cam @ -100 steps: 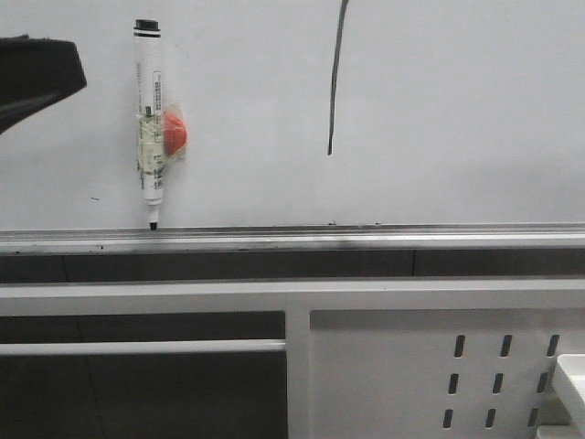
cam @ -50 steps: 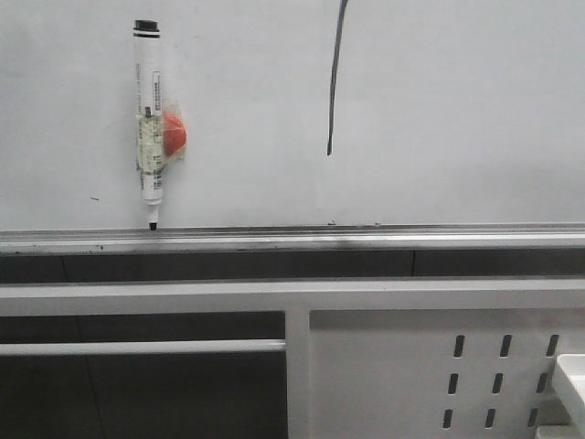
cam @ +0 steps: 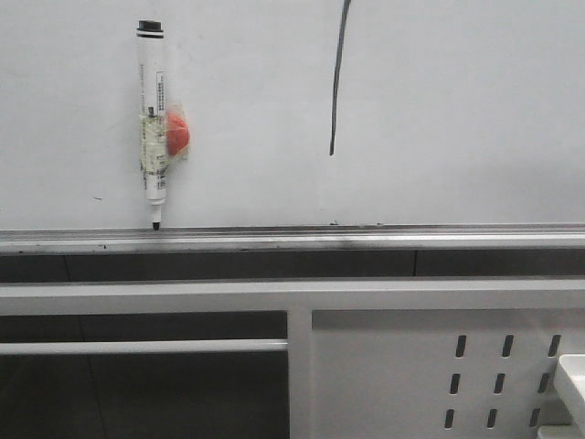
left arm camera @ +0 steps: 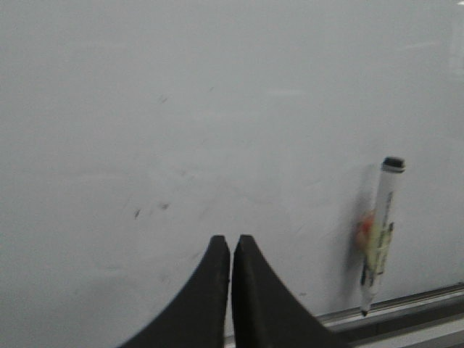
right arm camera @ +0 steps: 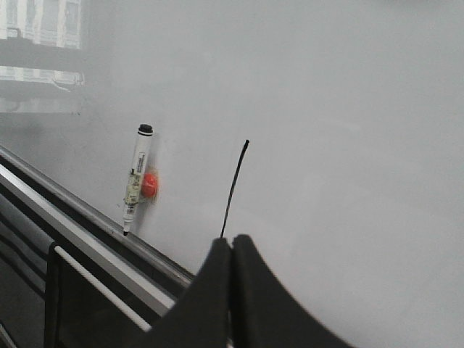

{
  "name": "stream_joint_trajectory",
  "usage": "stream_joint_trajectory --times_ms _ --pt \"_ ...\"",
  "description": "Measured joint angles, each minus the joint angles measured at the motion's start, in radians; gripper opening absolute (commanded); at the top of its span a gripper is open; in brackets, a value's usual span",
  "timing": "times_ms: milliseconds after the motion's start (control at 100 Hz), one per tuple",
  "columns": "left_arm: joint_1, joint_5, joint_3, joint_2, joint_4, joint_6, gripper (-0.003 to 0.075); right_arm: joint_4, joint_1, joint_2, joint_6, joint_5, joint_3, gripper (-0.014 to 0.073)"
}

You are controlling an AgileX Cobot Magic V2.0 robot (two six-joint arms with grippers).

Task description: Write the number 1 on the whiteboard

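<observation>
Reading the board (cam: 457, 110), I judge the writing done: the 1 (cam: 337, 82) slants down from twelve o'clock, well right of the pen (cam: 152, 119). The pen stands tip-down on the rail (cam: 366, 240), probably stuck on by its red blob (cam: 176, 134) so it stays handy. My left gripper (left arm camera: 231, 250) and right gripper (right arm camera: 231, 250) both show fingers pressed together, holding nothing. At four o'clock a white bin (cam: 571, 380) pokes in; contents hidden.
</observation>
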Motion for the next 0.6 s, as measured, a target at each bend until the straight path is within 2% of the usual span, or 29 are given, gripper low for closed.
stream_joint_trajectory --times_ms 120,270,420,600 --pt "0.083 0.041 0.063 -0.072 -0.059 -0.002 -0.002 0.0 0.0 0.0 0.0 0.0 0.0 -0.0069" --pt "0.123 0.071 0.093 -0.087 -0.077 -0.002 -0.002 0.0 0.0 0.0 0.0 0.0 0.0 -0.0069" --pt "0.13 0.148 0.093 -0.089 -0.038 0.009 -0.002 0.0 0.0 0.0 0.0 0.0 0.0 -0.0069" --pt "0.159 0.172 0.093 -0.134 0.026 -0.009 -0.002 0.0 0.0 0.0 0.0 0.0 0.0 -0.0069"
